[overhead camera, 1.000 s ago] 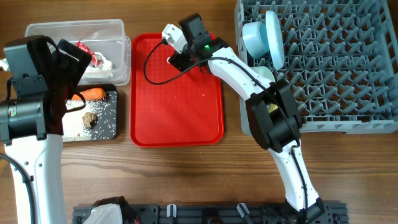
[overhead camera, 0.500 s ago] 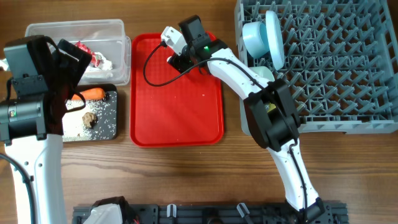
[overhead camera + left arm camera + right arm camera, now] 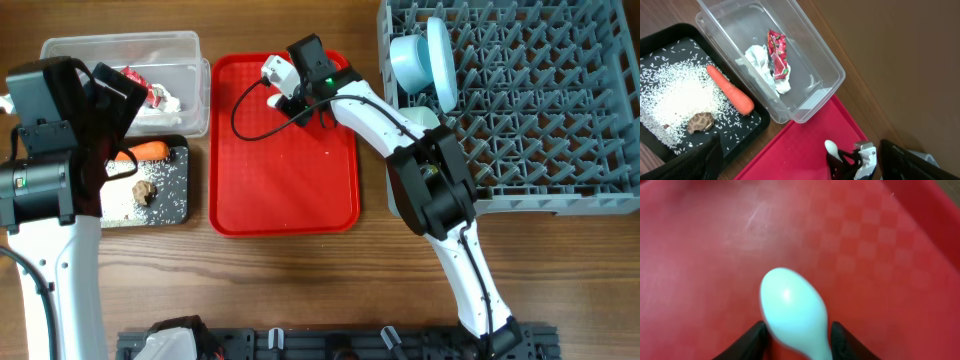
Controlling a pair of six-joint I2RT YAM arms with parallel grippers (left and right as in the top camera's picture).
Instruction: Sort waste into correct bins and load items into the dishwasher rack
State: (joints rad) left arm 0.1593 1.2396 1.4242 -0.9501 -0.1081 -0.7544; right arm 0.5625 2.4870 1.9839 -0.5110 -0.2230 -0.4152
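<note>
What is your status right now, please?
Right gripper closing on white plastic spoon over flat red tray. Left gripper unclear, by shallow black tray. No obstruction seen.

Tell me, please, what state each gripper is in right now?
Left gripper: open, holding nothing.
Right gripper: partly open, closing on the white spoon.

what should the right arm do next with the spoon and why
Probably lift the white spoon clear of the red tray and carry it toward the dishwasher rack: the right gripper is closing on its handle, bowl end out, low over the tray.
</note>
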